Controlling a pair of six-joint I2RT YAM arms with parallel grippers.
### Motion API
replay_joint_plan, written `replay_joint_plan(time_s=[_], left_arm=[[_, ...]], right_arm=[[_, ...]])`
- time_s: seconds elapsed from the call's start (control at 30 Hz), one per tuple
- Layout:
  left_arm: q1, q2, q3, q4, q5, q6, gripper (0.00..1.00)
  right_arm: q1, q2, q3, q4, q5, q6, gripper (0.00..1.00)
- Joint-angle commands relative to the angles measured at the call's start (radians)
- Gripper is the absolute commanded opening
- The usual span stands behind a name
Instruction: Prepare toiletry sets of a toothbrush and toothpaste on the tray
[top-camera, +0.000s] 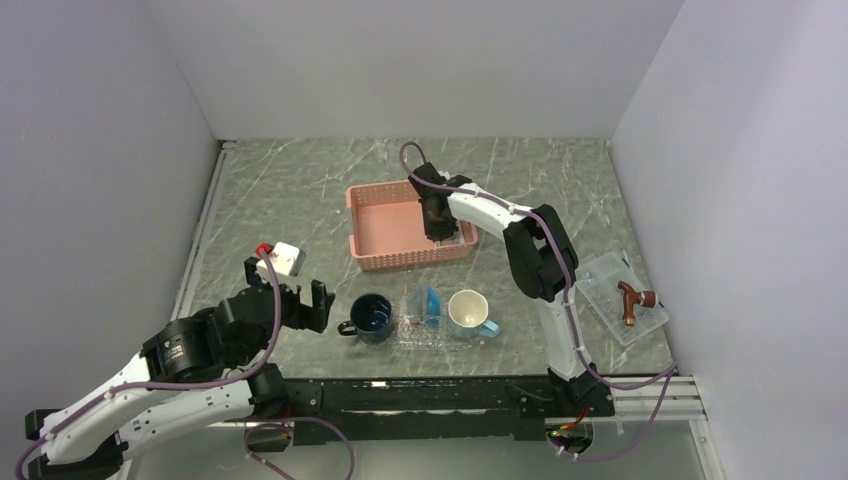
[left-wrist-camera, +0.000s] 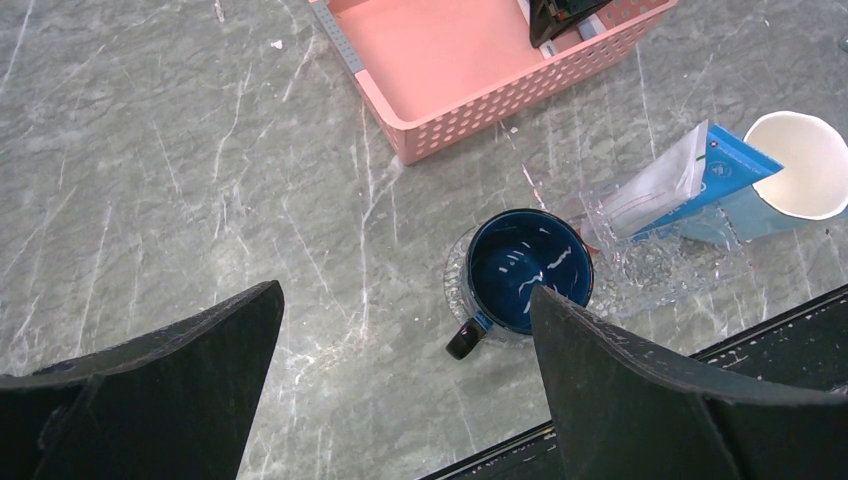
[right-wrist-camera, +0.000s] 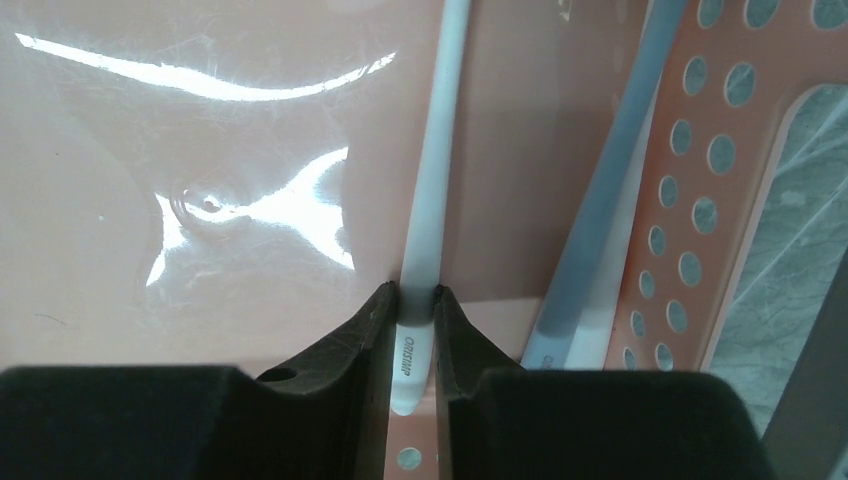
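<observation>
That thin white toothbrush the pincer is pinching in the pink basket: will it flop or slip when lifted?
Probably stiff: the toothbrush lies dead straight on the basket floor. Likely light, being so slim. The right pincer grips it near one end, so the long free part may swivel or tilt, and the smooth handle could slip.

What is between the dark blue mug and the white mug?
The blue toothpaste, on the clear tray, sits between the blue mug and white mug; top view shows it.
</observation>
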Motion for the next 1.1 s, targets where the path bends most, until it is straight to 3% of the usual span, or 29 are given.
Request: replay_joint_plan(time_s=[0.0, 0.17, 1.07], left_arm=[[0.007, 0.006, -0.001, 0.016, 0.01, -0.008, 0.99], [0.01, 0.008, -0.003, 0.018, 0.014, -0.006, 0.99], [0.039, 0.028, -0.005, 0.032, 0.046, 0.004, 0.99]], right_arm=[[-0.003, 0.022, 0.015, 0.015, -0.009, -0.01, 0.15], [-0.002, 0.016, 0.003, 0.023, -0.015, -0.019, 0.0], [0.027, -0.34, -0.136, 0.159, -0.05, -0.062, 0.0]])
